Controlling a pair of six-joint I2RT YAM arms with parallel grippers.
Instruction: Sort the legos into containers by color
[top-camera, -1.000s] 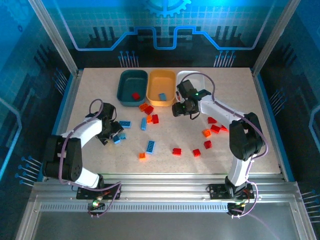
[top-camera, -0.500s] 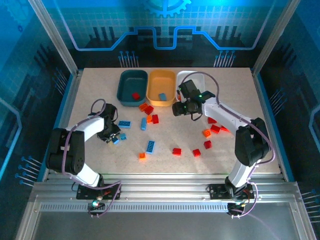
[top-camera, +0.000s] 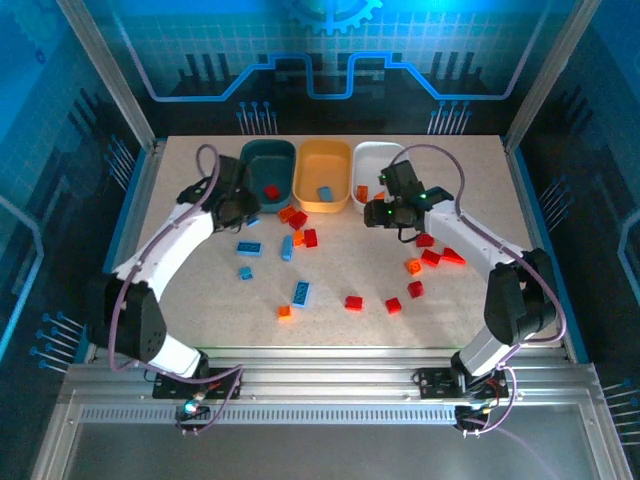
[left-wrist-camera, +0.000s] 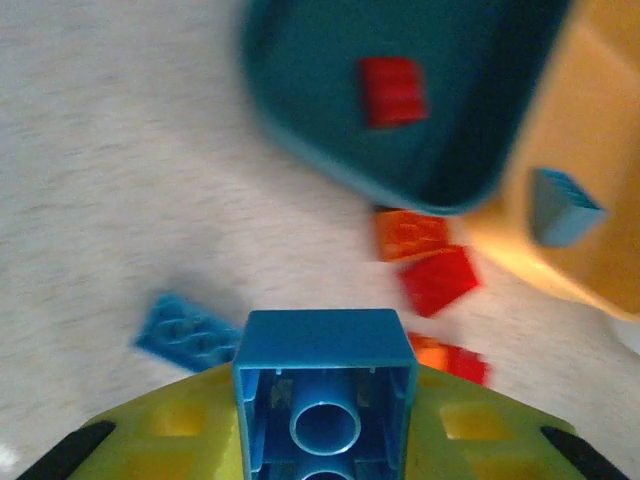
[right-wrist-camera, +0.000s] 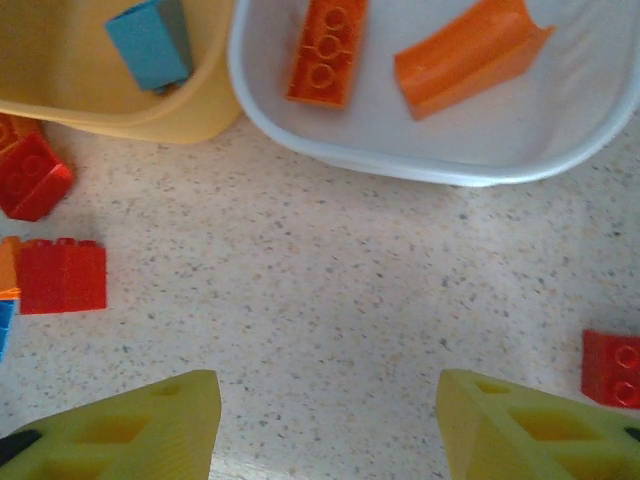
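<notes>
Now gripping blue brick (left-wrist-camera: 325, 385) in left jaws, upper left by teal tray (top-camera: 265, 165); likely best carrying it right, over yellow tray (top-camera: 322, 165), releasing low. Holding right jaws open, empty, by white tray (top-camera: 368, 162).

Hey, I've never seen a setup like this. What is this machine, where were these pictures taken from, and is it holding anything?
Two robot arms stand at a table, sorting toy bricks by color. The wide picture looks down from above; each close-up comes from a camera on one arm's wrist. At the back stand a teal tray with a red brick, a yellow tray with a blue block, and a white tray with two orange bricks. More bricks lie loose on the table. The left arm's yellow fingers grip a blue brick; the right arm's fingers are open and empty.
</notes>
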